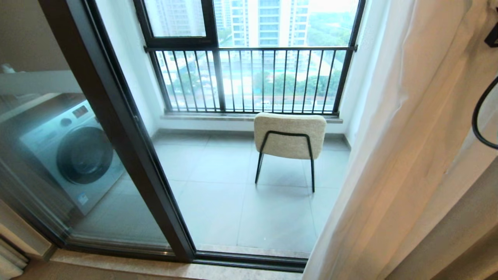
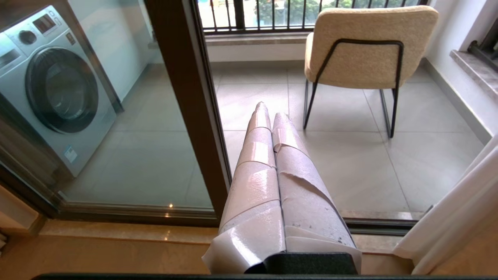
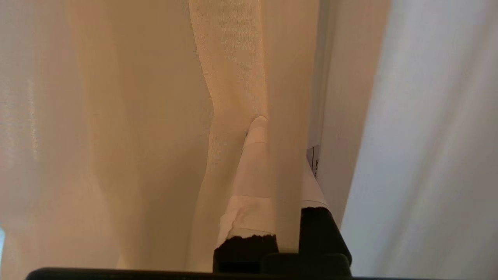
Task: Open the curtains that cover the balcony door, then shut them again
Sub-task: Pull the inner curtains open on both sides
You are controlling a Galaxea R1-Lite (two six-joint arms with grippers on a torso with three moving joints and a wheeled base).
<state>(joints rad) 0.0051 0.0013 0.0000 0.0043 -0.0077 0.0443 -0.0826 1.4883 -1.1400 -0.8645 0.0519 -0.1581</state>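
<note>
**At the right of the doorway, we hold a fold of curtain**

Beside the balcony door (image 1: 128,147), the curtains (image 1: 404,155) hang bunched at the right edge of the opening. Our right gripper (image 3: 268,128) is pinched tight on a vertical fold of that cloth. Our left gripper (image 2: 270,111) hangs low, fingers pressed together on nothing. We judge the fabric light, limp and slippery; it should be taken at a gathered fold near the leading edge, since thin cloth may slide free.

Beyond the balcony door (image 1: 128,128): one chair (image 1: 290,136), one washing machine (image 1: 74,151), one railed window (image 1: 249,77). Beside the door, perhaps two curtains (image 1: 408,155), sheer and beige.
</note>
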